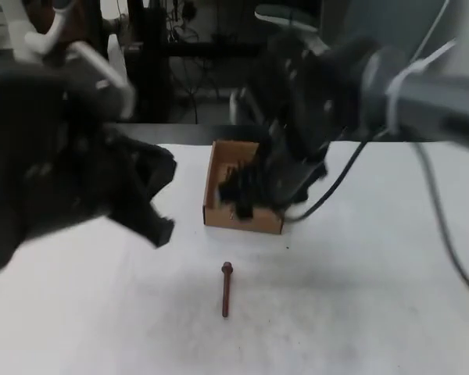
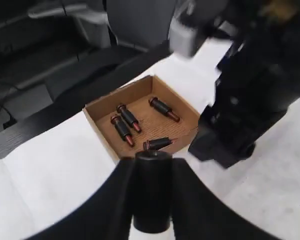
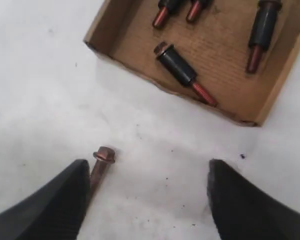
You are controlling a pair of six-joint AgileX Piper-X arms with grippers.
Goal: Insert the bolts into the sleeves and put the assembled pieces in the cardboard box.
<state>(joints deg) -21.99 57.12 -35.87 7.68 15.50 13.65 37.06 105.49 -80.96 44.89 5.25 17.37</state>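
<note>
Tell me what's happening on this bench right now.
The left gripper holds a black sleeve between its fingers. The right gripper hangs open close to a loose bolt lying on the white bench by the cardboard box. Four assembled pieces already lie in the box.

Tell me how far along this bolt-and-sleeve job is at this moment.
Done: four assembled pieces lie in the cardboard box. In hand: the left gripper holds a black sleeve. Left: one loose bolt lies on the bench near the open right gripper, not yet inserted or boxed.
</note>
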